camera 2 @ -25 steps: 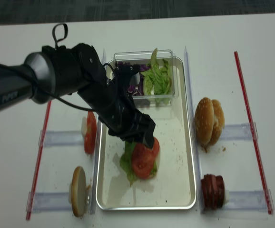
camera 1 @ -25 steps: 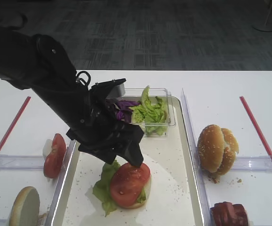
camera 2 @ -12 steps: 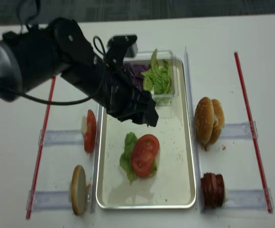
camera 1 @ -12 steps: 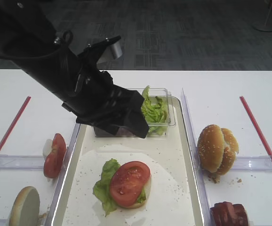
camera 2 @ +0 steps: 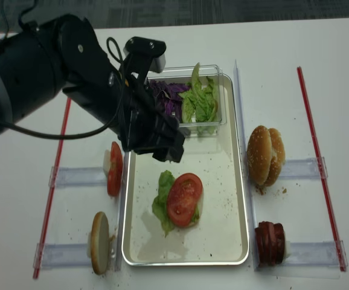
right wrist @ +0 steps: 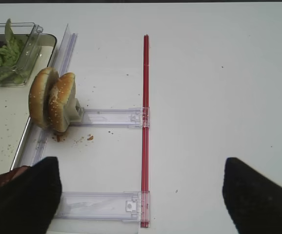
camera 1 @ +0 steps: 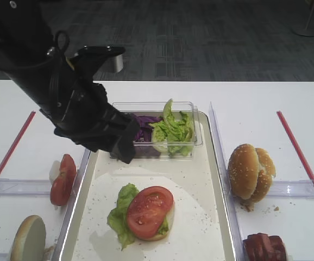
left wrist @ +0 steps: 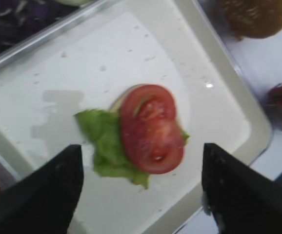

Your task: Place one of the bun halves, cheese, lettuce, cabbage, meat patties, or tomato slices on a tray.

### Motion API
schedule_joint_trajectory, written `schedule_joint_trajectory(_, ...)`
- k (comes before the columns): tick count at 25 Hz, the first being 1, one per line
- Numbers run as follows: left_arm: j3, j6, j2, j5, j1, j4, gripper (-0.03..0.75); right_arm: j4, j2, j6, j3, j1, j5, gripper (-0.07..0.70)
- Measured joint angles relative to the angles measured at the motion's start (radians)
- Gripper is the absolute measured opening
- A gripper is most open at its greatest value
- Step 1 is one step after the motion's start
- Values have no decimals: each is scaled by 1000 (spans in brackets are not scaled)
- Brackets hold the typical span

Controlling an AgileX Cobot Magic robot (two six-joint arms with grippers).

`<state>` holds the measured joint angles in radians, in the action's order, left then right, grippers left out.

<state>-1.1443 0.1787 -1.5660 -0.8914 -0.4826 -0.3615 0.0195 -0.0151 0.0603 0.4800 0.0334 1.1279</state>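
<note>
Two tomato slices lie flat on a lettuce leaf (camera 1: 119, 215) (left wrist: 102, 141) and a pale bun half (camera 1: 169, 216) in the middle of the silvery tray (camera 1: 217, 179) (camera 2: 242, 199). My left gripper (camera 1: 125, 149) (left wrist: 141, 195) (camera 2: 167, 150) hangs open above the tray, behind and left of that stack, with nothing between its fingers. In its wrist view my right gripper (right wrist: 141, 195) is open over bare table, right of the tray. A clear tub at the tray's far end holds purple cabbage (camera 1: 143, 126) and lettuce (camera 1: 173, 129).
Clear racks flank the tray: upright tomato slices (camera 1: 63, 178) and a bun half (camera 1: 27, 239) on the left, bun halves (camera 1: 249, 171) (right wrist: 52, 100) and meat patties (camera 1: 264, 247) on the right. Red strips (camera 1: 298, 152) (right wrist: 145, 126) lie along both outer sides.
My left gripper has lifted off the tomato slices and drawn up and to the left. The slices stay on the stack in the tray.
</note>
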Motion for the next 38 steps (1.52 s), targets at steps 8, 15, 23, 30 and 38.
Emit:
schedule_joint_trajectory(8, 0, -222, 0, -67, 0, 347, 472, 0, 0, 0, 0, 0, 0, 679)
schedule_joint_trajectory(15, 0, -322, 1, -87, 15, 408, 472, 0, 0, 0, 0, 0, 0, 679)
schedule_joint_trajectory(23, 0, -337, 1, -135, 275, 423, 472, 0, 0, 0, 0, 0, 0, 679)
schedule_joint_trajectory(30, 0, -291, 1, -146, 481, 477, 472, 0, 0, 0, 0, 0, 0, 679)
schedule_joint_trajectory(38, 0, -256, 16, -151, 540, 487, 472, 0, 0, 0, 0, 0, 0, 679)
